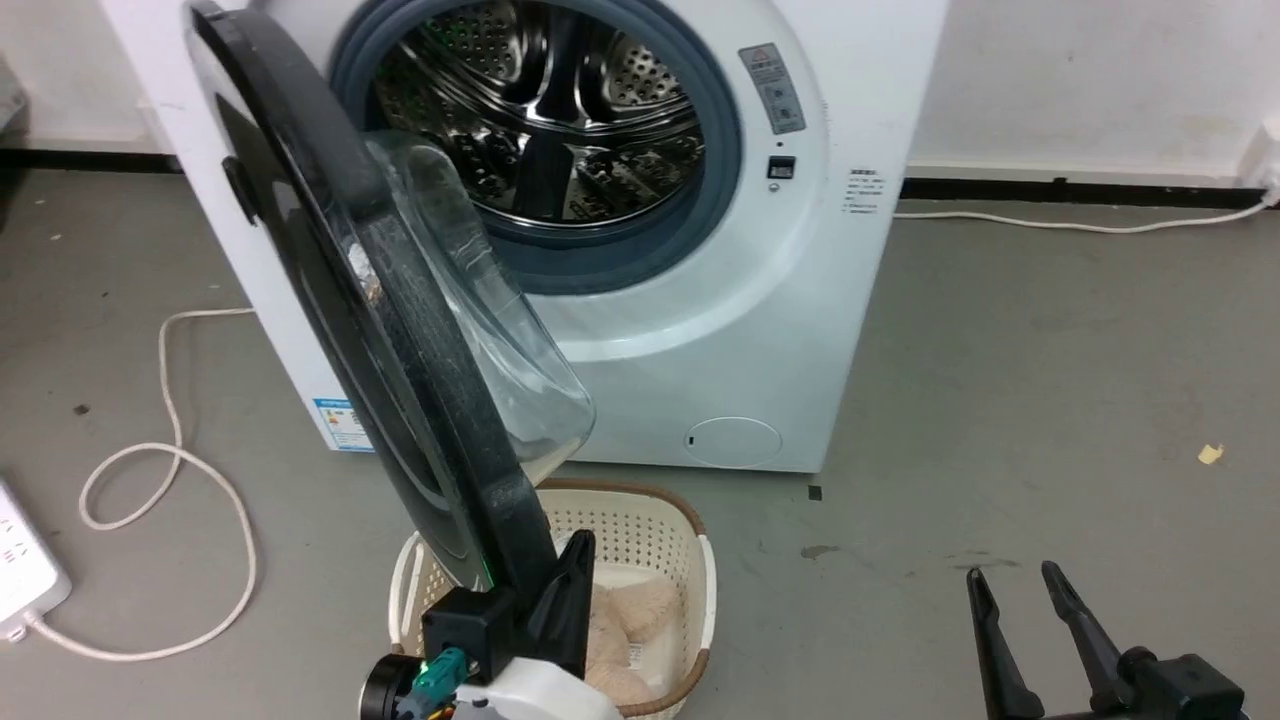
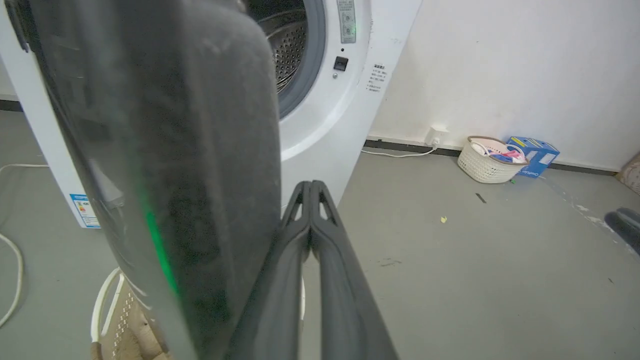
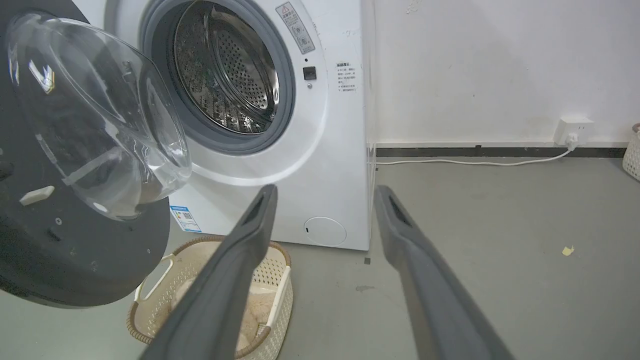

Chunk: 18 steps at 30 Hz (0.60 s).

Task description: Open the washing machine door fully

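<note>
Just to the left of my left hand stands the washing machine door [image 1: 400, 330]. It is swung out from the washing machine [image 1: 780, 330] to stand roughly square to the front, so from my head I see it almost edge-on. Its hinge is the far end, up by the cabinet, and its free rim is the near end, down at my fingers. The glossy outer face looks away to the left. The inner face, with the glass bowl window [image 1: 480, 300], looks right, towards my hand's side.

My left gripper [image 1: 578, 548] is pinched together with nothing between the fingers. They lie along the inner side of the door's lower rim, pointing the way the door's face runs. In the left wrist view the left finger looks to be touching that rim, though I cannot be sure of contact. Under hand and rim sits the basket [image 1: 640, 530].

With the door just left of this hand, I judge the coming move to be a sideways push leftward, away from the open drum [image 1: 560, 110], to carry the door wider.

Well off to the right, my right gripper [image 1: 1010, 578] hangs empty with its fingers spread wide, far from the door. The left arm is plainly the nearer one.
</note>
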### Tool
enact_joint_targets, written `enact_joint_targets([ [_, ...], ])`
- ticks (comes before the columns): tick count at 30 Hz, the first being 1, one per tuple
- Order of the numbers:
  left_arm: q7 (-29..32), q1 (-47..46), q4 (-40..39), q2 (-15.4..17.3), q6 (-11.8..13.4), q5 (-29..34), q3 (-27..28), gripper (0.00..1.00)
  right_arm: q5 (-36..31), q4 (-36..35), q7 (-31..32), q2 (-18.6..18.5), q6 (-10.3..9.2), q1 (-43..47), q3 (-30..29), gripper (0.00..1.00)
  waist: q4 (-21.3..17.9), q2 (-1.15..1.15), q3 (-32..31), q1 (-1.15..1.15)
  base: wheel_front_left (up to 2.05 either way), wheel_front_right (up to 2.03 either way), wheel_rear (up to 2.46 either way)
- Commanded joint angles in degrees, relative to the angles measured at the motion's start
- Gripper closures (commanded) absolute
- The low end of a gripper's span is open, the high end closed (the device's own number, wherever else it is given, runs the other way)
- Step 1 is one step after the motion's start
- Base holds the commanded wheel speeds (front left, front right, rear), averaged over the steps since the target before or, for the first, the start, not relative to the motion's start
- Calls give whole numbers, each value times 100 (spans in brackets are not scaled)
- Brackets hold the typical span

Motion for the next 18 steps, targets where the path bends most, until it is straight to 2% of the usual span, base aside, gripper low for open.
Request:
enact_joint_targets([
  [1,-64,21,62,34,33,-15,61,100,28,0,-23,24,3,-37,-9,0,86,0,5,0,0,0,0],
  [7,-157,42,151,140,-27,-15,57,100,56,32,-5,24,3,19,5,0,553,0,-26,0,0,0,0],
  [18,-117,118,-110,316,52,-51,155,100,139,139,-57,24,3,26,-2,0,1903,0,-53,0,0,0,0],
])
